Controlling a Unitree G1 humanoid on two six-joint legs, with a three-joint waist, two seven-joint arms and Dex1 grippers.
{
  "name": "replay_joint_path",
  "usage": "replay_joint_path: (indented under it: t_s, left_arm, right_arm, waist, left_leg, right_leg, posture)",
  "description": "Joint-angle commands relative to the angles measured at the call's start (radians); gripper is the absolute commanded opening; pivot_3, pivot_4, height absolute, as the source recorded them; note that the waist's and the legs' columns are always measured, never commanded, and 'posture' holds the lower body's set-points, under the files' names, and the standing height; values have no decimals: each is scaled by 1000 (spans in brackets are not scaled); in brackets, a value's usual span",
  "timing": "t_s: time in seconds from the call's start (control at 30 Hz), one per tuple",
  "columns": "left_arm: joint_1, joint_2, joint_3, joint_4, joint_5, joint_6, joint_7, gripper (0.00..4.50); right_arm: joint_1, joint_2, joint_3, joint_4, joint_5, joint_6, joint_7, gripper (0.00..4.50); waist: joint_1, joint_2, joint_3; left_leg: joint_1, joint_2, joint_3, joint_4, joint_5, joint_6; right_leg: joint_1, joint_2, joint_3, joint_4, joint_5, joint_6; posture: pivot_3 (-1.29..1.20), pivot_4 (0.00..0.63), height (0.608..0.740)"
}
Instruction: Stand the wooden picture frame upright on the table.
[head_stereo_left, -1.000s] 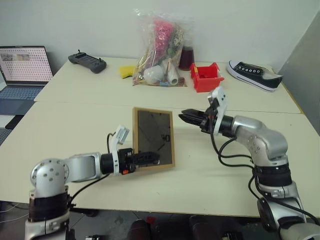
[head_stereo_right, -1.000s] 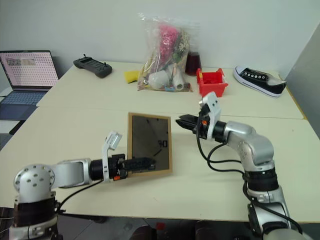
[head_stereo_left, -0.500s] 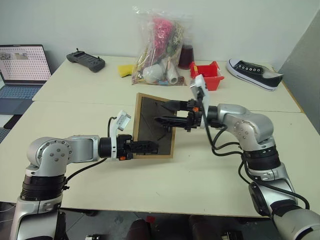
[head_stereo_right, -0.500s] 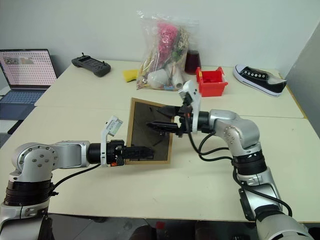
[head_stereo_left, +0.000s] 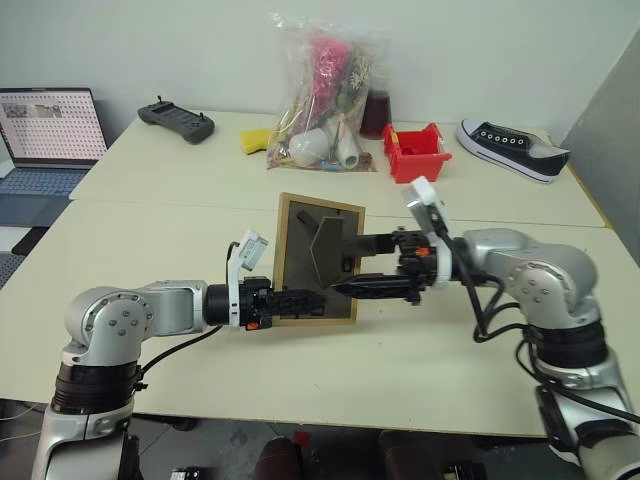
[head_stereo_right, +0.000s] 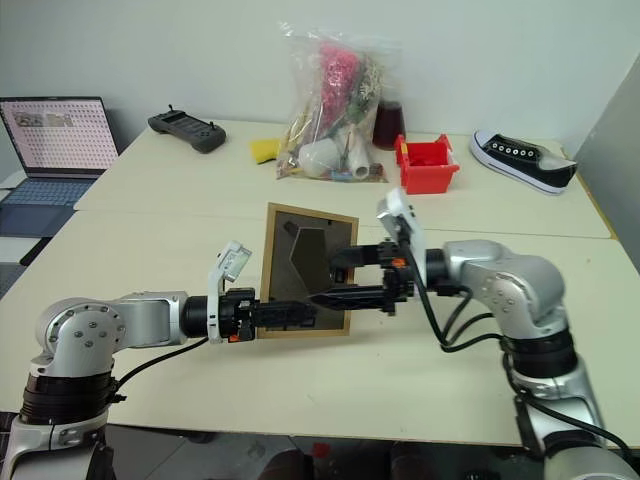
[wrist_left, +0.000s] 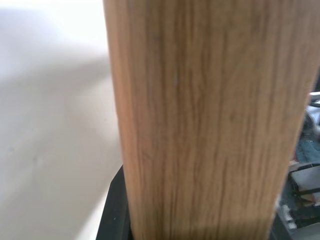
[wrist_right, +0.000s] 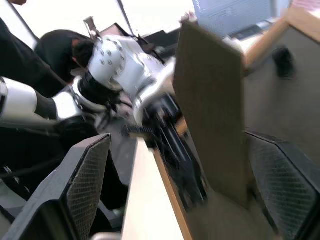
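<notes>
Between my spread, empty right claw fingers sits the easel flap; left claw pinches the wooden picture frame, so next I ease it down.

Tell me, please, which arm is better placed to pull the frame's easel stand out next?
The right, I think: the right gripper is open, its fingers either side of the easel stand. The left gripper is clamped on the wooden picture frame's left edge, steadying it.

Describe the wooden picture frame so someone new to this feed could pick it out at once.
On the near half of the cream table, in front of the seam, the wooden picture frame stands between the two arms, left edge held in the left gripper. It alone is a light-wood rectangle, its dark back and fold-out stand facing the head camera.
</notes>
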Motion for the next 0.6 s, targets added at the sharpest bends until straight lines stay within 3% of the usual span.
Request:
replay_joint_path:
  t_s: [0.03, 0.1, 0.2, 0.27, 0.33, 0.43, 0.6]
  left_arm:
    - [0, -15, 67, 0, -110, 53, 55, 839]
    - [0, -27, 87, 31, -183, 82, 96, 839]
    - [-6, -4, 60, 151, -467, 102, 194, 839]
    - [-21, 2, 1, 177, -605, 56, 291, 839]
    - [-37, 18, -56, 200, -719, 6, 378, 839]
    - [-56, 39, -106, 222, -774, 3, 391, 839]
    - [-57, 36, -157, 189, -774, -4, 379, 839]
  right_arm:
    - [73, -112, -1, -57, -201, -258, -9, 4406]
    - [120, -145, 7, -38, -341, -467, -36, 4406]
    - [228, -258, 59, 150, -853, -1256, -282, 4406]
    - [224, -296, 69, 296, -1021, -1567, -419, 4406]
    - [180, -295, 71, 414, -1131, -1781, -547, 4406]
    - [84, -253, 92, 524, -1372, -1985, -796, 4406]
    - [-37, -177, 156, 648, -1571, -2106, -1005, 4406]
  waist:
    - [0, 0, 0]
    - [0, 0, 0]
    - [0, -1, 1]
    - [-1, -3, 2]
    - [0, -5, 3]
    - [-9, -4, 3]
    - [-17, -4, 4]
  left_leg:
    - [0, 0, 0, 0, 0, 0]
    - [-1, 0, 0, 0, 0, 0]
    - [-1, 0, 0, 1, 0, 0]
    - [-1, -1, 1, 1, 0, 0]
    - [0, -1, 1, 1, 0, 0]
    - [3, 0, 4, 1, 2, -3]
    - [7, 0, 6, 0, 3, -5]
  right_leg:
    - [0, 0, 0, 0, 0, 0]
    - [0, 0, 0, -1, 0, 0]
    - [0, 0, 0, 0, 0, 0]
    - [0, -1, 0, 0, 0, 1]
    - [0, -1, 1, 0, 0, 1]
    - [0, -1, 5, 2, 0, 0]
    - [2, 0, 6, 3, 0, 0]
  posture:
    - [0, 150, 740]
    - [0, 150, 740]
    - [0, 150, 740]
    - [0, 150, 740]
    - [0, 150, 740]
    - [0, 150, 740]
    - [0, 150, 740]
